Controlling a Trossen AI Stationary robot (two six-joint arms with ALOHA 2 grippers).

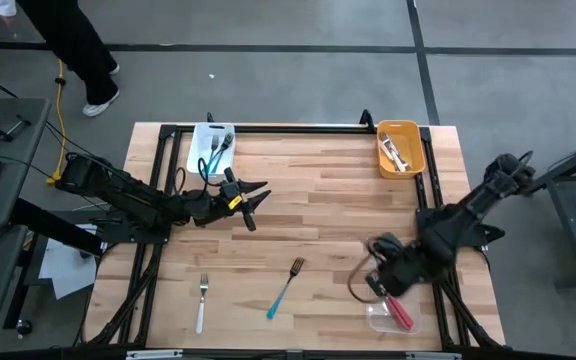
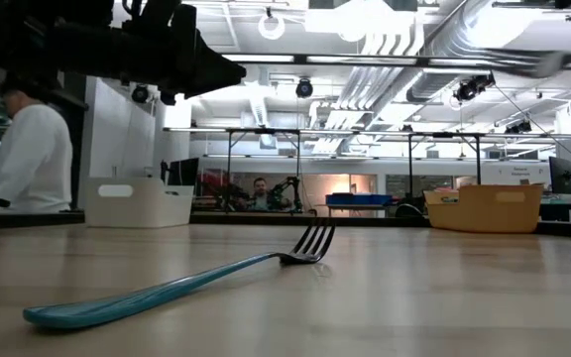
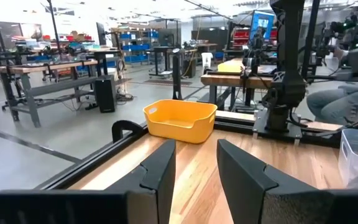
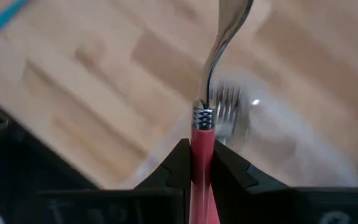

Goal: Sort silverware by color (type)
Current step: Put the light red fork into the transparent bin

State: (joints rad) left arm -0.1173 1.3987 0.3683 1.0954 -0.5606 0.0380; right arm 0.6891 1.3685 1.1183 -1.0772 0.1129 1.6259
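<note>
My right gripper [image 1: 386, 292] [image 4: 202, 152] hovers over the clear bin [image 1: 380, 322] at the table's near right, shut on a red-pink-handled fork [image 4: 202, 143]. Another fork's silver tines [image 4: 229, 107] lie blurred in the bin beneath it. A teal fork [image 1: 284, 289] [image 2: 167, 293] and a white-handled fork [image 1: 201, 302] lie flat on the near part of the table. My left gripper [image 1: 253, 203] [image 3: 194, 168] is open and holds nothing, near the table's middle and just in front of the white bin [image 1: 211, 150]. My right gripper pinches the red-pink handle between its two fingers, just behind the ribbed metal collar [image 4: 202, 116]. The handle runs back between the fingers and along them. The silver neck [image 4: 219, 37] juts forward past the fingertips, above the clear bin and the wood.
The white bin at the far left holds teal forks [image 1: 216, 150]. An orange bin [image 1: 400, 148] [image 3: 179, 120] [image 2: 484, 208] at the far right holds white forks. A black frame [image 1: 298, 128] borders the table. A person [image 1: 78, 50] stands beyond the far left corner.
</note>
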